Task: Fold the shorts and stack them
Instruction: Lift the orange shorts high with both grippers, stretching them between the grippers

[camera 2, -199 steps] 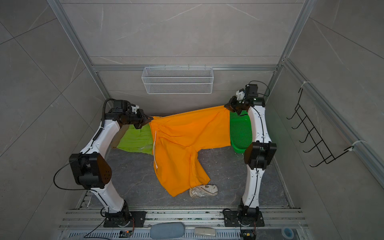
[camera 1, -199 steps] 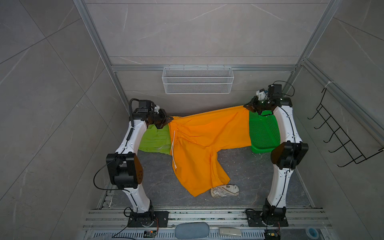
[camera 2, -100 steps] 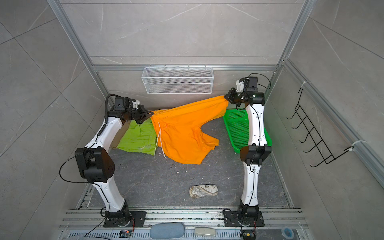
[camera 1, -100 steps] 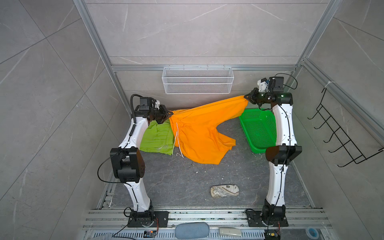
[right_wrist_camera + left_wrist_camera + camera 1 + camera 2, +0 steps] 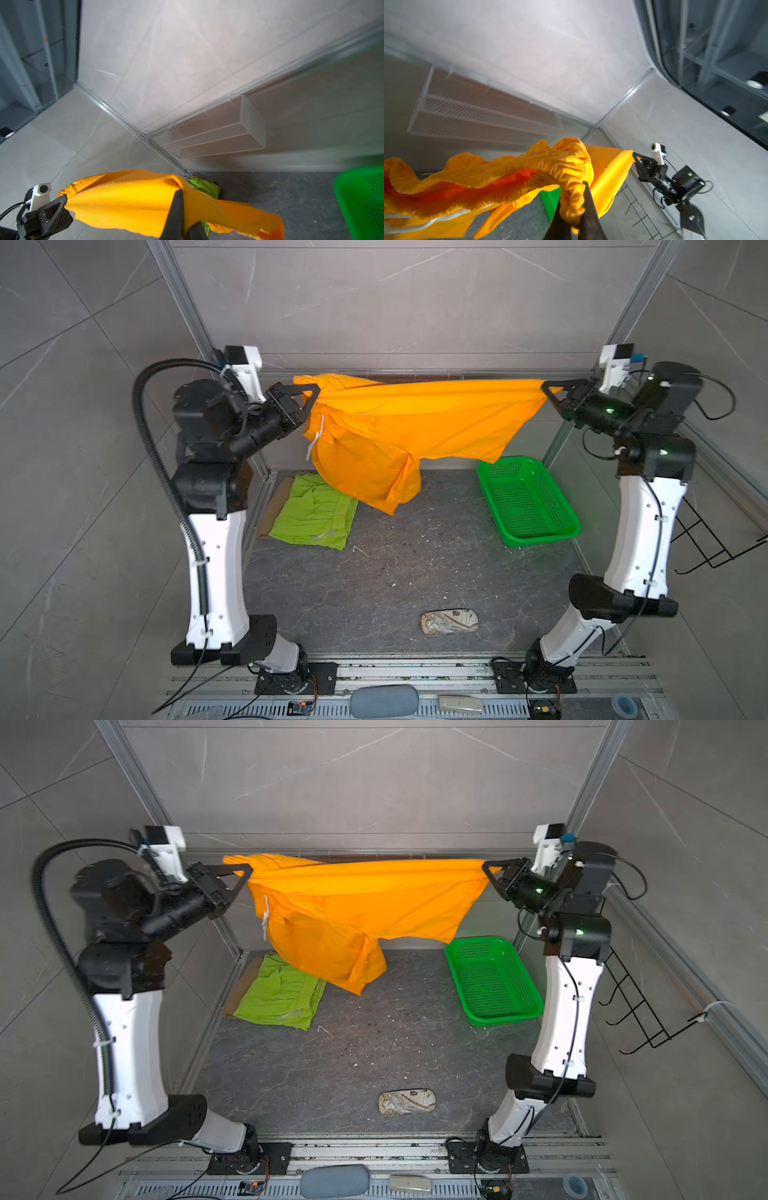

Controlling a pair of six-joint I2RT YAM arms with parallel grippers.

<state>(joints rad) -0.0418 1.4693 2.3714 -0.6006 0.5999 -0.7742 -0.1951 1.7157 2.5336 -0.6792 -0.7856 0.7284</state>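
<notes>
Grey mottled tabletop (image 5: 415,572), walled on three sides.

- Orange shorts (image 5: 415,418): held aloft, stretched between both arms well above the surface, with one leg hanging down toward the left.
- Left gripper (image 5: 313,390): clamped on the gathered waistband end.
- Right gripper (image 5: 547,387): clamped on the opposite hem corner.
- Lime green shorts (image 5: 311,514): laid folded at far left, over tan shorts (image 5: 269,512), of which only an edge is seen.
- Green basket (image 5: 540,536): set at far right.
- Patterned pouch (image 5: 449,622): lying near the front, well apart.
</notes>
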